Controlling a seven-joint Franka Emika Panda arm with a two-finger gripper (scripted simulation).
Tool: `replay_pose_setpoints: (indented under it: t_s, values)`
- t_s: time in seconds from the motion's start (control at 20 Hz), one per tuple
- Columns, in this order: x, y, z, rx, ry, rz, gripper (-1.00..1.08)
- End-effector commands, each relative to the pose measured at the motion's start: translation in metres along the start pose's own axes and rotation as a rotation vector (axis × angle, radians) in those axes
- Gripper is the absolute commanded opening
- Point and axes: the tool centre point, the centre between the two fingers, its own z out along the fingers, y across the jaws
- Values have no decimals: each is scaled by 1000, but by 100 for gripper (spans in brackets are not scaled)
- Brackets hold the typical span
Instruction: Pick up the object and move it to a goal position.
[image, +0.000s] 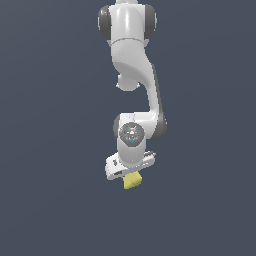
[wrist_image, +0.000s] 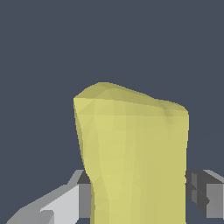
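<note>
While my tool (image: 128, 172) clamps the object (image: 132, 180), carry to goal.
Fingers pinch both its sides; I'd move smoothly, grip firm, no jerks.

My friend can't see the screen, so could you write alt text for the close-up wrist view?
A pale-yellow, soft-edged block fills the middle of the picture, held between the robot's two grey jaws, one pressed against each of its sides. Behind it there is only a plain dark blue-grey background.
</note>
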Motion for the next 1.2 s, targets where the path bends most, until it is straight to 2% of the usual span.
replay_pose_setpoints:
  t_s: [0.0,0.6,0.9,1.15]
  values:
    - [-5,-1,8,5,-14,1,-100]
    - [-4,2,0,0,0,0,-100]
    - [-19,9,-2,0,-1,1,-100]
    - [-41,21,-5,1,-2,1,-100]
